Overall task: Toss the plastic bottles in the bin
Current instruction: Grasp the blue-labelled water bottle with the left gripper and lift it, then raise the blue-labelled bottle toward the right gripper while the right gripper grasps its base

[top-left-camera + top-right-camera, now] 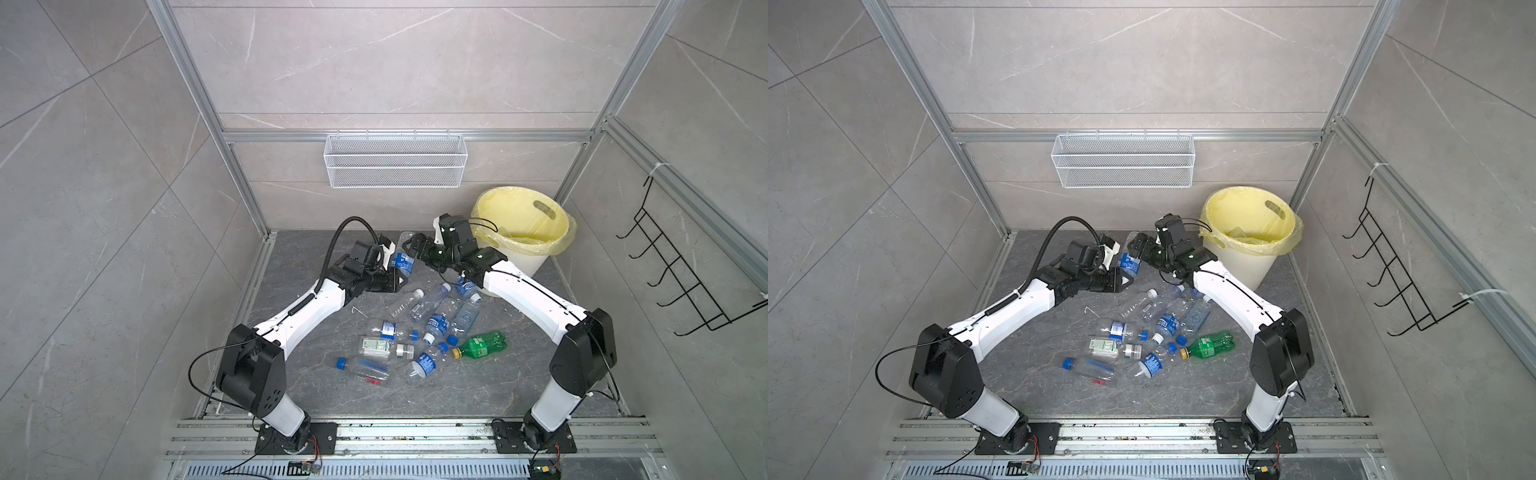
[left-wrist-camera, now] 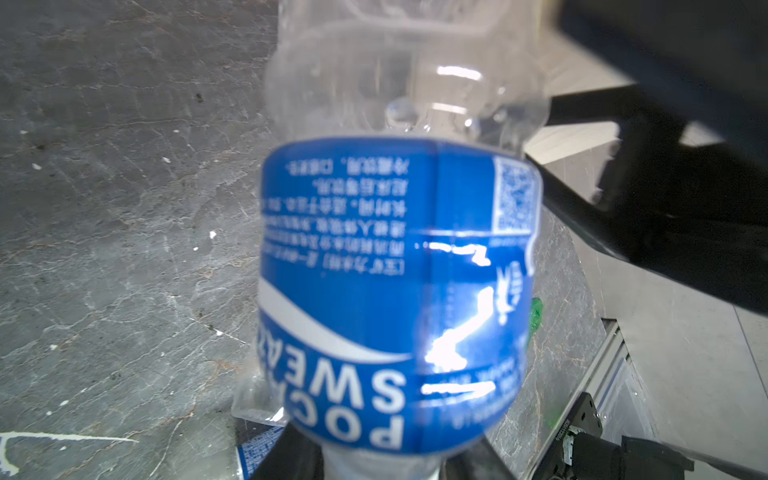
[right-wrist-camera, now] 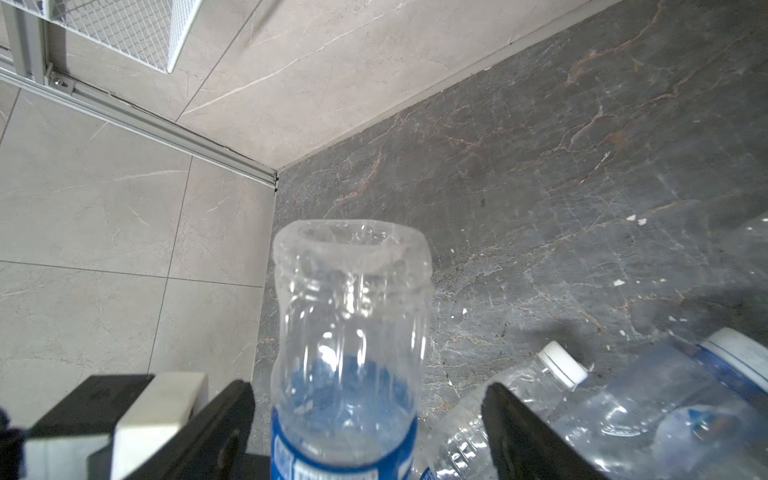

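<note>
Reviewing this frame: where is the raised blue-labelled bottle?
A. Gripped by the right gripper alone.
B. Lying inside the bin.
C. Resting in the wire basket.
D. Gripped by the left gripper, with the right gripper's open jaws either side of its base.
D: the left gripper clamps the blue-labelled bottle, and the right wrist view shows the right gripper with its jaws clear of it on both sides.

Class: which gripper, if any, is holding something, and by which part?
The left gripper holds the blue-labelled bottle by its neck end; the right gripper, jaws open, straddles its clear base end without touching.
</note>
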You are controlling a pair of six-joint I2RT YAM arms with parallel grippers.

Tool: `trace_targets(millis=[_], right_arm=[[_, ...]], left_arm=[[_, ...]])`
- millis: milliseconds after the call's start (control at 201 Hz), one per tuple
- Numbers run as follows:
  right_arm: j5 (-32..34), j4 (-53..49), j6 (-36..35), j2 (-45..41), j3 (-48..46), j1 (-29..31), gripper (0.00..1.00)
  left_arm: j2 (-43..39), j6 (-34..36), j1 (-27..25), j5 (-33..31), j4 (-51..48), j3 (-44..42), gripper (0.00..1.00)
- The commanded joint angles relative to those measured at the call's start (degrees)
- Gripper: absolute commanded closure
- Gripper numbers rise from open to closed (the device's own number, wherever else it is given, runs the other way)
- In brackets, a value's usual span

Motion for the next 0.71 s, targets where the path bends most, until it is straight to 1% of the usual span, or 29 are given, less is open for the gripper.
trace_targets(millis=[0,169,358,632,702], right_arm=[[-0.65,1.75,0.79,1.35,2.28,0.29,0.15],[-1.4,1.58,0.52,2.85,4.24,0.3,0.18],[-2.07,1.5,0.65,4.29,6.13,0.23,0.28],[-0.94,0.27,0.13,6.07,6.97,0.02,0.32],[-0.87,0.27,0.13,6.09,6.92,-0.04,0.36]], left_arm=[[-2.93,1.96,-0.64,-0.07,1.55,-0.03,0.82],[-2.87,1.64,-0.72,0.63,1.97,-0.13,0.82],[-3.11,1.45,-0.73,1.16,2.19,-0.13,0.82],[-3.95,1.36,-0.73,1.37,3.07,-0.74,0.82],[-4.05,1.34,-0.72,1.38,3.25,-0.83,0.82]])
